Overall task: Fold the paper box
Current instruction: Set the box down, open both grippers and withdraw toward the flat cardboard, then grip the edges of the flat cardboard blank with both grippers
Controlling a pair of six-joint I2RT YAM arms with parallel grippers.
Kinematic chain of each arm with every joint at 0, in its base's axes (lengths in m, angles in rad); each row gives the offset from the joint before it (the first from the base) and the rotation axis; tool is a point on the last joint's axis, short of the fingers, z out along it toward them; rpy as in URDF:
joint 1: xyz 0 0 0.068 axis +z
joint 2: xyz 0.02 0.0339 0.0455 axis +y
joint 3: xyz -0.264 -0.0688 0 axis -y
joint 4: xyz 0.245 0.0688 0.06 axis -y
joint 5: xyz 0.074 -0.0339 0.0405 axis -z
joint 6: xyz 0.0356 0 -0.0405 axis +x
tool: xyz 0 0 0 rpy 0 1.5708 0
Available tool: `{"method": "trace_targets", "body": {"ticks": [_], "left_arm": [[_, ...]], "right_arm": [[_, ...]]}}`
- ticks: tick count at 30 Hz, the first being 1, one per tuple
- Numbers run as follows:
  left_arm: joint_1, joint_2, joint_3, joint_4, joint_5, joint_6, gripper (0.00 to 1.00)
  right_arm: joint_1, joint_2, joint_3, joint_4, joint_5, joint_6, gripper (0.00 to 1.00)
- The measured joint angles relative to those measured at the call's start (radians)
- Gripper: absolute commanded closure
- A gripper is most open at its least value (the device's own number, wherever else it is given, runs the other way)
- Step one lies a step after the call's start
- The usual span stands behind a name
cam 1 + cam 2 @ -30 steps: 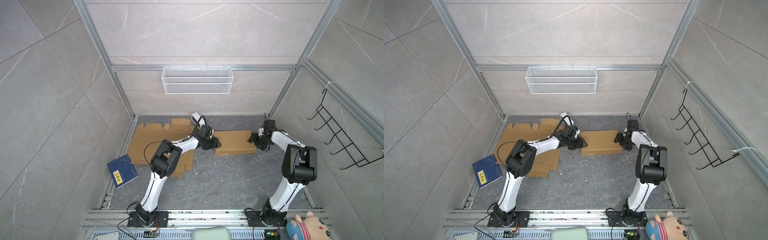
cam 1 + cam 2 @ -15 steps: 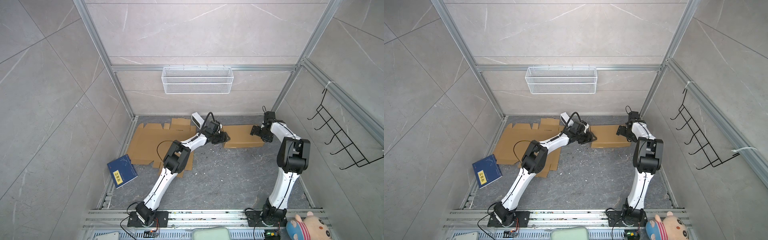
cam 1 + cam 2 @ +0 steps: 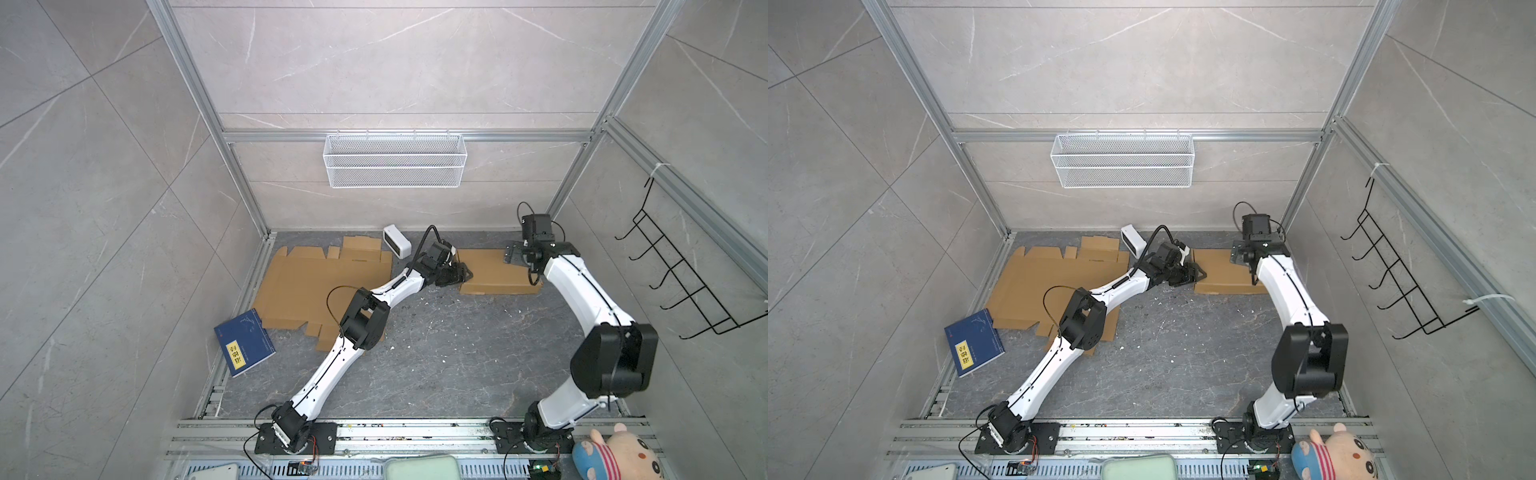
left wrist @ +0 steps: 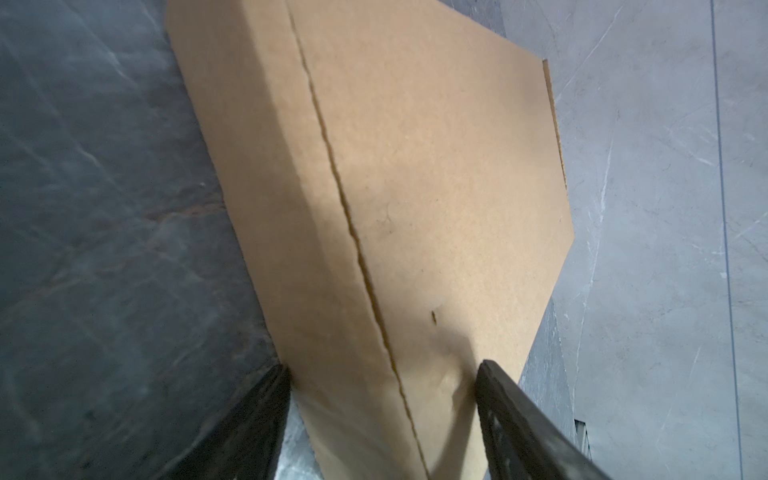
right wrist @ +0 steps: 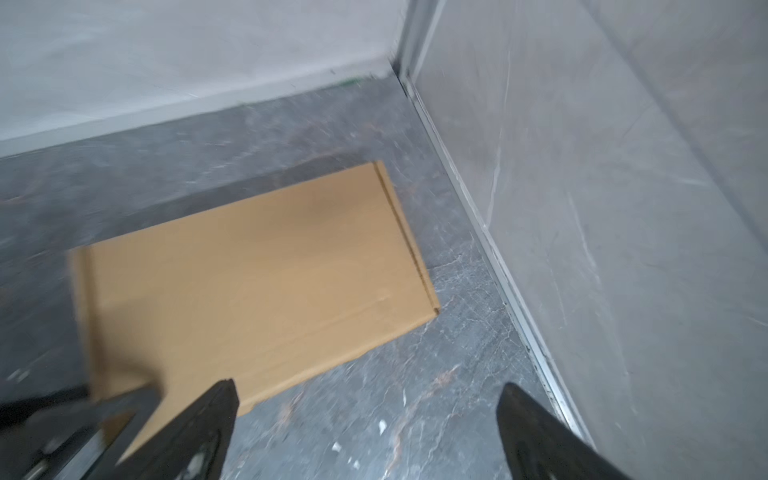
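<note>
Two grippers meet at one folded box
The left gripper point(image 3: 457, 276) is the nearer: its jaws straddle the short left end of the box point(image 3: 492, 272), though whether they pinch it cannot be told. The box lies flat at the far right of the floor, its long axis running left to right. Beyond, the right gripper point(image 3: 512, 254) hangs over its right end, jaws wide and empty.

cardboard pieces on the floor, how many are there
2 distinct: a folded flat brown cardboard box at the back right, and an unfolded brown cardboard sheet at the back left. That sheet may be a stack hiding more.
</note>
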Motion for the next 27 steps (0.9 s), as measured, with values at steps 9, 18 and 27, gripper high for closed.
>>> {"method": "trace_targets", "body": {"ticks": [9,18,27], "left_arm": [[0.016,-0.288,-0.371,-0.080,-0.099,0.227,0.07],[0.090,-0.840,-0.833,-0.113,-0.342,0.364,0.04],[0.407,-1.385,-1.374,-0.101,-0.506,0.322,0.01]], "right_arm": [[-0.004,-0.067,-0.006,0.021,-0.327,0.112,0.21],[0.277,-0.070,-0.176,0.047,-0.463,0.320,0.32],[0.562,0.043,-0.246,0.195,-0.468,0.558,0.38]]}}
